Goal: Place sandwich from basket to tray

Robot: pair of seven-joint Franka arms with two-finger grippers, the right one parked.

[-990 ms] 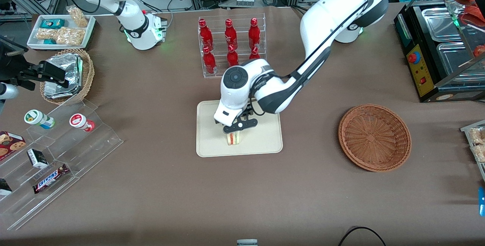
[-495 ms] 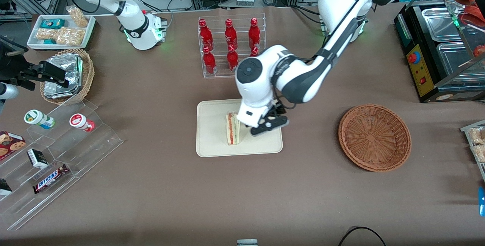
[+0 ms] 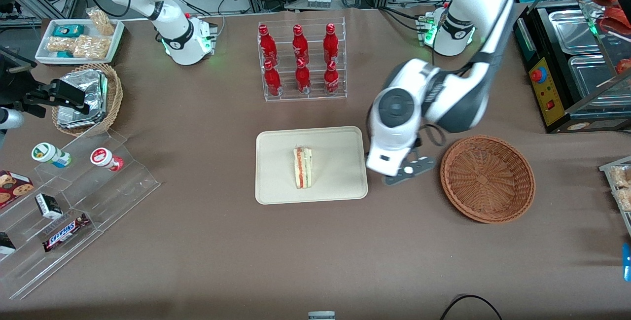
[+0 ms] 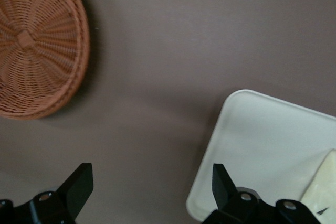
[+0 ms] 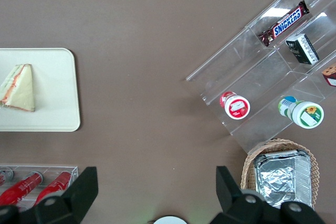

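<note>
The sandwich (image 3: pixel 302 167), a white wedge with red, orange and green layers, lies on the cream tray (image 3: pixel 276 182) near its middle; its pale corner (image 4: pixel 321 184) and the tray (image 4: pixel 262 145) also show in the left wrist view, and both appear in the right wrist view, sandwich (image 5: pixel 19 87) on tray (image 5: pixel 58 93). The reddish-brown basket (image 3: pixel 487 178) (image 4: pixel 31 45) holds nothing. My gripper (image 3: pixel 405 174) (image 4: pixel 152 182) hangs open over bare table between the tray's edge and the basket, nothing between its fingers.
A clear rack of red bottles (image 3: pixel 300 61) stands farther from the front camera than the tray. Toward the parked arm's end are a tan basket with foil packets (image 3: pixel 86 98), a white snack tray (image 3: pixel 79 41) and a clear stepped shelf (image 3: pixel 74 201). A black appliance (image 3: pixel 572 63) stands at the working arm's end.
My gripper let go of the sandwich on the tray, rose and swung away toward the basket. The sandwich stays put on the tray.
</note>
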